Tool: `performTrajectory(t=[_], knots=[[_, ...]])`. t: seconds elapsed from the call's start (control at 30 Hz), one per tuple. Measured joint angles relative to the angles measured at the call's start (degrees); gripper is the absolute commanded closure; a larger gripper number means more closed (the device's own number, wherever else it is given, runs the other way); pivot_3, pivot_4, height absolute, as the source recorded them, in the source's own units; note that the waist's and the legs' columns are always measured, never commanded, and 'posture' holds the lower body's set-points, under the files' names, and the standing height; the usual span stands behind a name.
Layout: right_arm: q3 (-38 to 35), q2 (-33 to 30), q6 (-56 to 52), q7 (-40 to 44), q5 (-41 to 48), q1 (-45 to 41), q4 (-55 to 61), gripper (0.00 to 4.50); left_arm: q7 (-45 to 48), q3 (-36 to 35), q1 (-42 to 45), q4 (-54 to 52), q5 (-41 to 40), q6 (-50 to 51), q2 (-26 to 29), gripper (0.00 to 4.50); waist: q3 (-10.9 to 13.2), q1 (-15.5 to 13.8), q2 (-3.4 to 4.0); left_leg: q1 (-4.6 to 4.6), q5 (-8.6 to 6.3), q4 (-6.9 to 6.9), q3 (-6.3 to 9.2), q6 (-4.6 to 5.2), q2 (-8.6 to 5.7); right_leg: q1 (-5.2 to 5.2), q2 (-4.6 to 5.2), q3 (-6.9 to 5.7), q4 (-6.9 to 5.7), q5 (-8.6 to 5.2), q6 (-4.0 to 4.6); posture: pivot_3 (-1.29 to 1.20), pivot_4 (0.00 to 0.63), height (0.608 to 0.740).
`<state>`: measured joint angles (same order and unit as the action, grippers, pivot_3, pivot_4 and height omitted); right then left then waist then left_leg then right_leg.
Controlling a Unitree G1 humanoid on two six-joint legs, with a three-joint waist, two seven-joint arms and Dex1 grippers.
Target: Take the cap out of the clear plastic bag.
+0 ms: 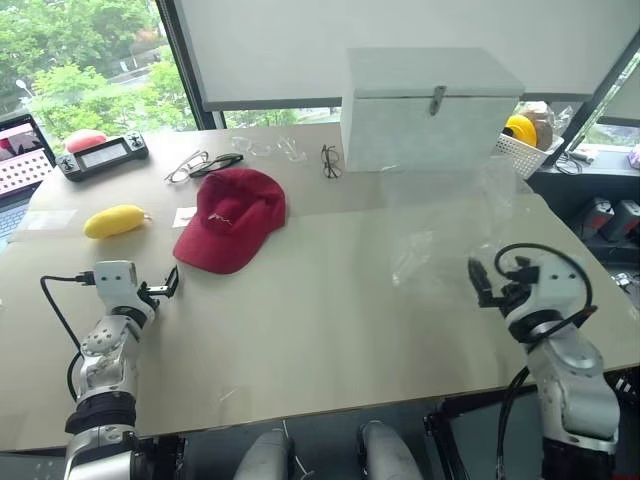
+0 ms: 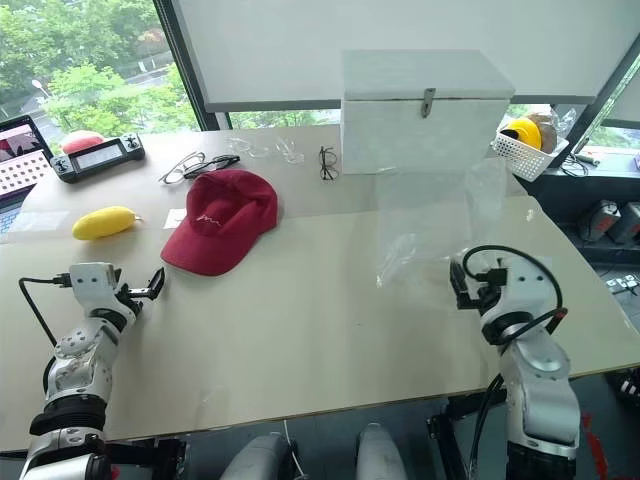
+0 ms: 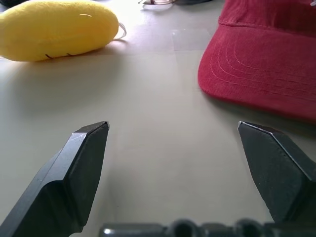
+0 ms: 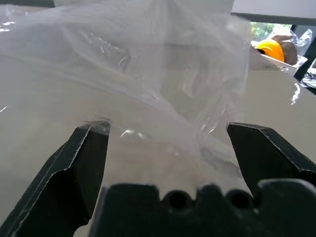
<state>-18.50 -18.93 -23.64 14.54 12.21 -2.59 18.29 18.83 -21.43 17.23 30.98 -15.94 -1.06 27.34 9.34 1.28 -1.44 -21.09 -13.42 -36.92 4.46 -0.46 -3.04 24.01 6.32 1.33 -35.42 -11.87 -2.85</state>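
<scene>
Dark red fabric baseball cap (image 1: 232, 217) lies bare on the beige table (image 1: 330, 320), well left of the crinkly clear plastic bag (image 1: 450, 235).
Soft, light cap: pinch its stiffer brim. Left gripper (image 1: 160, 288) and right gripper (image 1: 482, 282) both gape, empty; bag is slippery, limp.

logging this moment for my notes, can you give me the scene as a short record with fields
cap: dark red cap lying bare on the table, outside the bag
bag: clear plastic bag crumpled on the table's right side, apart from the cap, nothing visible inside
left claw: left claw open, holding nothing, low over the table near the cap's brim
right claw: right claw open, bag just ahead of its fingers, no grip
nearby: yellow plush toy left of the cap; eyeglasses behind it; white box at the back
task state: cap looks already out
</scene>
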Motion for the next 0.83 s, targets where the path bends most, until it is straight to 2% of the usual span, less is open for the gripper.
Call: performTrajectory(t=[0.83], knots=[[0.0,0.4,2.2,0.4,0.5,-0.1,-0.9,0.03,2.8,-0.9,1.5,5.1,-1.4,-4.1,-0.1,0.01,-0.1,-0.2,0.15,0.01,0.0,0.0,-0.02,0.0,-0.02,-0.01,-0.02,0.05,-0.03,0.01,0.01,0.0,0.15,0.74]])
